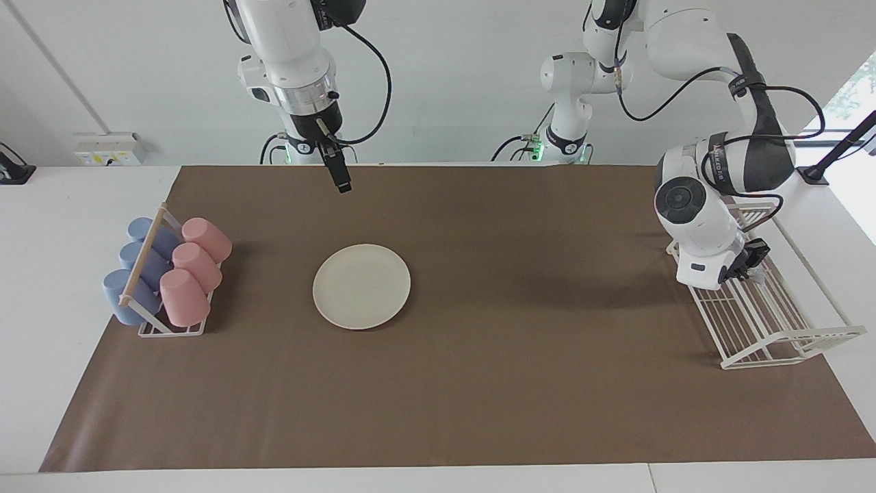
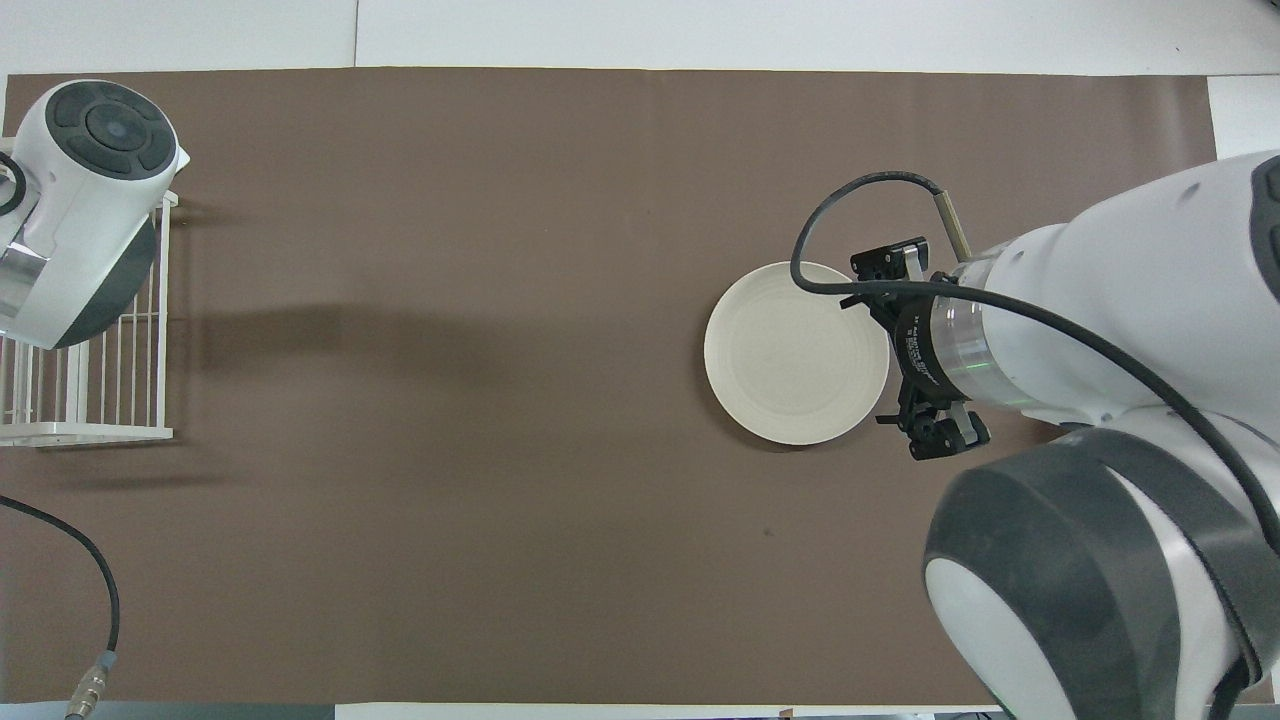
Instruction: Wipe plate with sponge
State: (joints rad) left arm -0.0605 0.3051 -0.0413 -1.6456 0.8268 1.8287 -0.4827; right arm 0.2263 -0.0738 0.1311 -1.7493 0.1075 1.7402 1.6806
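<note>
The cream-white plate (image 1: pixel 361 286) lies flat on the brown mat, and it also shows in the overhead view (image 2: pixel 790 355). My right gripper (image 1: pixel 339 177) hangs high in the air over the mat beside the plate, toward the right arm's end. In the overhead view its wrist (image 2: pixel 960 340) covers the plate's edge. My left gripper (image 1: pixel 749 261) is down in the white wire rack (image 1: pixel 773 322). A small silvery bit of the sponge (image 1: pixel 756 272) shows at its tip, and the rest is hidden. In the overhead view the left arm hides the sponge.
A stand with several pink and blue cups (image 1: pixel 168 274) sits on the mat at the right arm's end. The wire rack (image 2: pixel 90 400) sits at the left arm's end. A black cable (image 2: pixel 60 540) lies near the robots' edge.
</note>
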